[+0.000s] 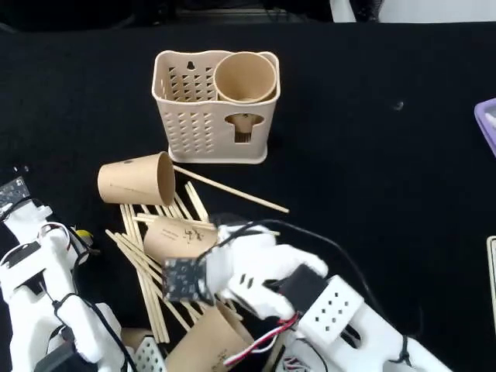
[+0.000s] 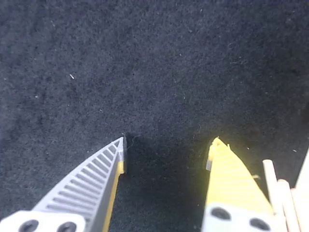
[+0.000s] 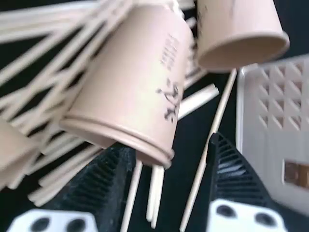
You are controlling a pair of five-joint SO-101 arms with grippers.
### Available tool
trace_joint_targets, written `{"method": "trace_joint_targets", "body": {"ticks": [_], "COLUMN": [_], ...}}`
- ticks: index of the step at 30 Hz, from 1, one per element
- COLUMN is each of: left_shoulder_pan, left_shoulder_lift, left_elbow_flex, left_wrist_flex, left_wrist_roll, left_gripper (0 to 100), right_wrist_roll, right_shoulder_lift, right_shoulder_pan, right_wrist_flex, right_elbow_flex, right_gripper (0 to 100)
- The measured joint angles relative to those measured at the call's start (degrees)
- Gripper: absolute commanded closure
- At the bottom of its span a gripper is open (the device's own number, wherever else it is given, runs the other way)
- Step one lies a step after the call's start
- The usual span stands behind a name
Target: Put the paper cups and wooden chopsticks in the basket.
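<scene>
This looks like a robotics lab bench rather than a home. The table is draped in plain black cloth. A white arm stands near left and another near right, with a bare circuit board and loose wires. Cups, chopsticks and a basket lie out like test props.

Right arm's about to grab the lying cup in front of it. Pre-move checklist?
1. Right gripper open: ok.
2. Lying cup lined up just ahead of it: ok.
3. Chopsticks under that cup, may snag: not ok.
4. Basket has room beside the cup inside: ok.
5. Left gripper open over bare table, out of the way: ok.
6. Cup will not roll: cannot tell.
</scene>
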Motion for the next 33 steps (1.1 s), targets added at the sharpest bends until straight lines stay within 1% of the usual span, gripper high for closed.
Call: {"method": "trace_joint_targets", "body": {"ticks": [1, 3, 8, 13, 16, 19, 23, 26, 28, 30, 33], "left_shoulder_pan": [0.0, 0.0, 0.0, 0.0, 0.0, 0.0, 0.0, 0.0, 0.0, 0.0, 0.0], "left_shoulder_lift": [0.0, 0.0, 0.0, 0.0, 0.0, 0.0, 0.0, 0.0, 0.0, 0.0, 0.0], "left_elbow_flex": [0.0, 0.0, 0.0, 0.0, 0.0, 0.0, 0.0, 0.0, 0.0, 0.0, 0.0], "left_wrist_flex": [0.0, 0.0, 0.0, 0.0, 0.0, 0.0, 0.0, 0.0, 0.0, 0.0, 0.0], "left_wrist_roll": [0.0, 0.0, 0.0, 0.0, 0.0, 0.0, 0.0, 0.0, 0.0, 0.0, 0.0], "left_gripper": [72, 72, 72, 72, 72, 72, 72, 72, 72, 72, 72], "right_wrist_roll": [-0.18, -0.35, -1.49, -8.7, -10.55, -11.69, -12.22, -12.4, -13.36, -16.09, -21.19], "right_shoulder_lift": [-0.09, -0.09, -0.09, -0.18, -2.81, -7.21, -12.13, -12.66, -11.96, -8.88, -3.6], "right_shoulder_pan": [-1.32, -2.64, -3.08, -3.08, -2.46, 1.23, 8.53, 16.88, 23.3, 29.01, 32.88], "right_wrist_flex": [-0.26, -0.79, -0.97, -3.52, -2.9, 1.67, 11.96, 18.64, 20.31, 20.57, 21.19], "right_elbow_flex": [0.0, 0.0, 0.18, 0.18, -0.18, -5.19, -14.42, -20.48, -22.95, -26.11, -34.11], "right_gripper": [75.6, 80.5, 99.2, 98.8, 98.8, 98.8, 98.8, 98.8, 98.8, 98.8, 98.8]}}
